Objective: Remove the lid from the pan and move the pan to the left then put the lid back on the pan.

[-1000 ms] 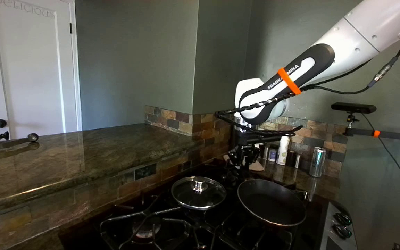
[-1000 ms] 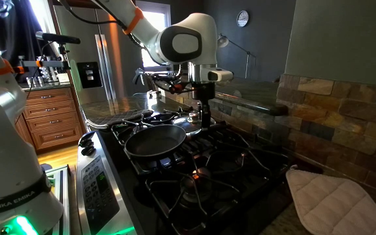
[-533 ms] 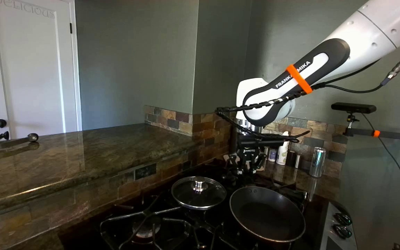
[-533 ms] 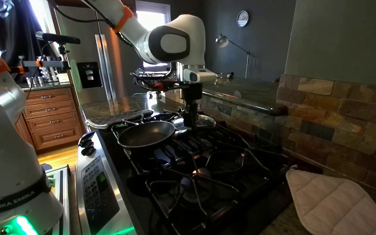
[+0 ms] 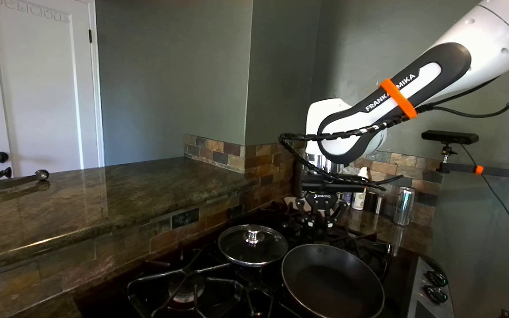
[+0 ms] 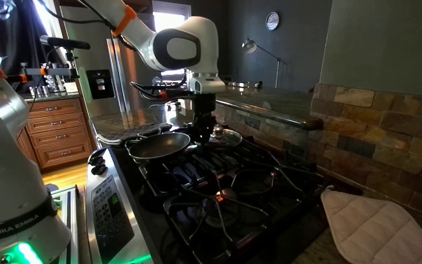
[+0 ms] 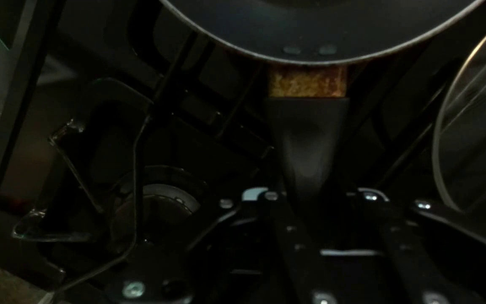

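Note:
The dark round pan [image 5: 332, 280] is over the stove, right of the lid in an exterior view; it also shows in an exterior view [image 6: 159, 146] and at the top of the wrist view [image 7: 247, 29]. Its black handle [image 7: 306, 131] runs down between my fingers. My gripper [image 7: 314, 196] is shut on this handle; it shows in both exterior views [image 5: 320, 224] [image 6: 200, 139]. I cannot tell whether the pan touches the grates. The glass lid [image 5: 252, 254] with silvery rim and knob lies on the stove close beside the pan; it also shows in both remaining views [image 6: 233, 138] [image 7: 475, 139].
Black burner grates [image 6: 218, 194] cover the stovetop. A raised stone counter [image 5: 148, 194] and tiled wall run along one side. A pale pot holder [image 6: 376, 223] and a dark quilted cloth [image 6: 137, 132] lie at the stove's ends. A steel canister [image 5: 404, 205] stands behind.
The gripper and pan have moved together, nearer the camera and slightly left-down for the pan in an exterior view, leftward and farther off in an exterior view. The lid has not moved.

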Available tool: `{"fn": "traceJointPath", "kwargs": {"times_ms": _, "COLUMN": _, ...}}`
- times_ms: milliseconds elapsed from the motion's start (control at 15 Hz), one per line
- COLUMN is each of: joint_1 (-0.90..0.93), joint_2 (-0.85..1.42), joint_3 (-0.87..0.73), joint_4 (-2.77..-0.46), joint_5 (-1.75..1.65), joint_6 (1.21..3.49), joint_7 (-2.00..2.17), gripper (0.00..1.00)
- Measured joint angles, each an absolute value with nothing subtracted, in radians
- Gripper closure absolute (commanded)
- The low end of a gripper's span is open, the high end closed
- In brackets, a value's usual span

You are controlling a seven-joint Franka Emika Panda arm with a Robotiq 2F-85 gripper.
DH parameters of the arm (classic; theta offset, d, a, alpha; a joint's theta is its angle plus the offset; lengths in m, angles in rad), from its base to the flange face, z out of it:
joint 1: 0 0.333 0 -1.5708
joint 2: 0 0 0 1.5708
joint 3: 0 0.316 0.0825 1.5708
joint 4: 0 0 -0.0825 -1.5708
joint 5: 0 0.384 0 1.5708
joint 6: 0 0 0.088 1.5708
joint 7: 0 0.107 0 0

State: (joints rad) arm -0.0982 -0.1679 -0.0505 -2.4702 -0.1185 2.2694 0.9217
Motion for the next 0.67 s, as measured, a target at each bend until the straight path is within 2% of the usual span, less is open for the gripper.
{"fn": "traceJointPath", "kwargs": {"times_ms": 533, "joint_1": -0.099, "joint_2": -0.173, "joint_3": -0.049, "joint_4": -2.474, "joint_5": -0.118, "joint_6": 2.269, "joint_7": 0.929, "gripper": 0.70}}
{"fn": "traceJointPath", "kwargs": {"times_ms": 600, "joint_1": -0.099, "joint_2": -0.173, "joint_3": -0.049, "joint_4": -2.474, "joint_5": -0.118, "joint_6": 2.269, "joint_7": 0.929, "gripper": 0.93}}
{"fn": "traceJointPath", "kwargs": {"times_ms": 667, "joint_1": -0.099, "joint_2": -0.173, "joint_3": -0.049, "joint_4": -2.474, "joint_5": -0.118, "joint_6": 2.269, "joint_7": 0.929, "gripper": 0.93}}
